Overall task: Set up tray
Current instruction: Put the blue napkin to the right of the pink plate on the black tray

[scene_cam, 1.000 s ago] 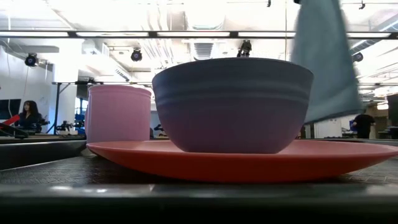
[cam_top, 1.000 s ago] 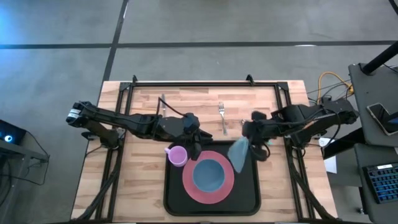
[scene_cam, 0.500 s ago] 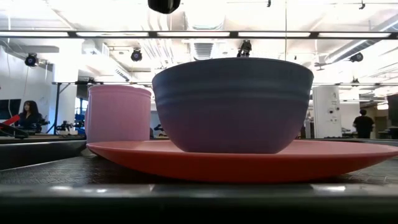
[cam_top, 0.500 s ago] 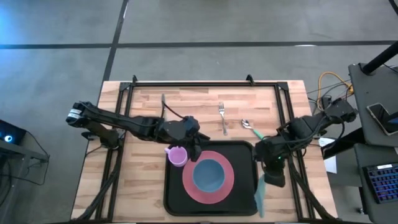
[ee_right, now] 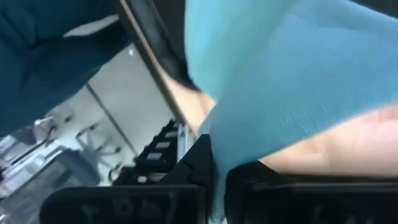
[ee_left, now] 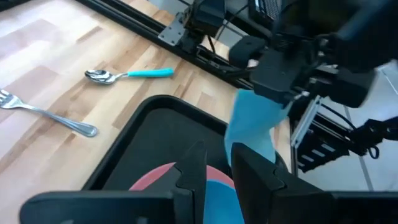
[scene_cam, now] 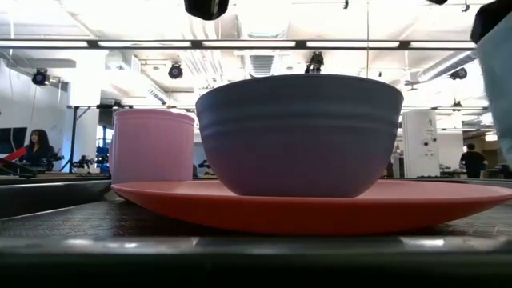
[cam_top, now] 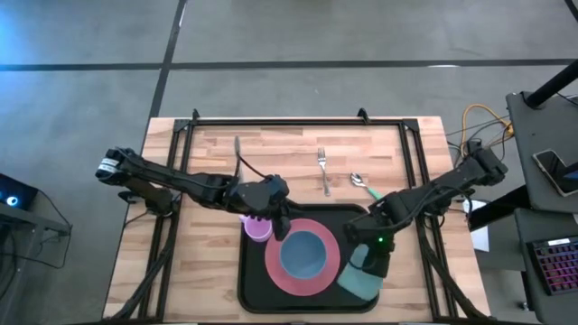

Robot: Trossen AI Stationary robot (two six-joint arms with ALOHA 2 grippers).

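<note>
The tray (cam_top: pixel 307 293) lies at the lower centre of the bench (cam_top: pixel 208 153). The right gripper (cam_top: pixel 368 255), clenched on the napkin (cam_top: pixel 359 278), hangs over the tray's lower right corner. The left gripper (cam_top: pixel 278 223), slightly parted and grasping nothing, hovers beside the cup (cam_top: pixel 258 229), above the plate (cam_top: pixel 274 267).

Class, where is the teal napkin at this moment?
In the high view, the teal napkin hangs from the shut right gripper over the black tray's right side, just right of the pink plate, its lower end at the tray.
</note>
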